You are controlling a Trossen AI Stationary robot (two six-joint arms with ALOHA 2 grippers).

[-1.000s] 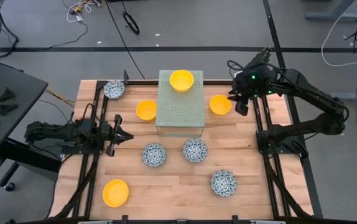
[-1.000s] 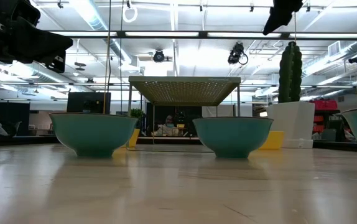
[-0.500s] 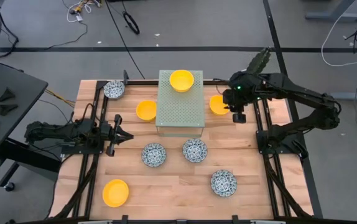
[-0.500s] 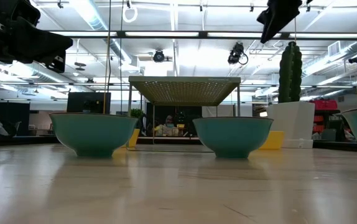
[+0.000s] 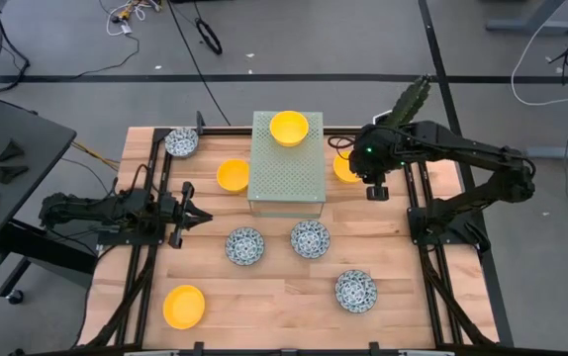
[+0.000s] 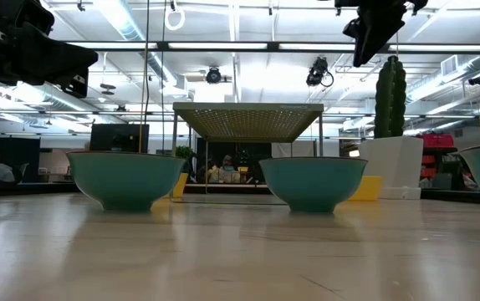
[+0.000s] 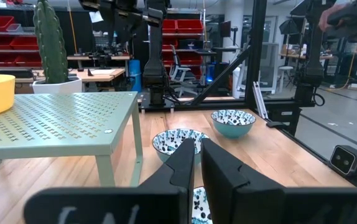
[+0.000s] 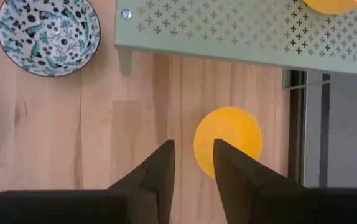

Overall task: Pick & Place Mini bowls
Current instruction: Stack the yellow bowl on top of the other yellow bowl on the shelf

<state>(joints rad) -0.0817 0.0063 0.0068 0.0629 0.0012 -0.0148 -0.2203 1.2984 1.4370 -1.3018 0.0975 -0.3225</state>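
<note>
On the light wooden desk (image 5: 264, 297) we find a pale green perforated metal stand (image 5: 286, 163) at the far edge. The right end effector (image 5: 374, 190) hovers over a plain yellow round mini bowl (image 8: 228, 140) beside it, fingers parted, grasping nothing. The left end effector (image 5: 197, 216), clenched and empty, waits near the left edge.

Bench (image 5: 294, 297): pale blond wood planks.
Rack (image 5: 286, 178) at the far edge: pale sage green, perforated with small crosses.
Yellow mini bowls, plain bright yellow: on the rack (image 5: 289, 128); beside the rack (image 5: 233, 175); near left corner (image 5: 184, 306).
Patterned mini bowls, white with dense blue pattern: far left corner (image 5: 182, 142); mid-bench (image 5: 245, 245), (image 5: 310, 238); near edge (image 5: 355, 291).
Arms (image 5: 462, 158): black.
</note>
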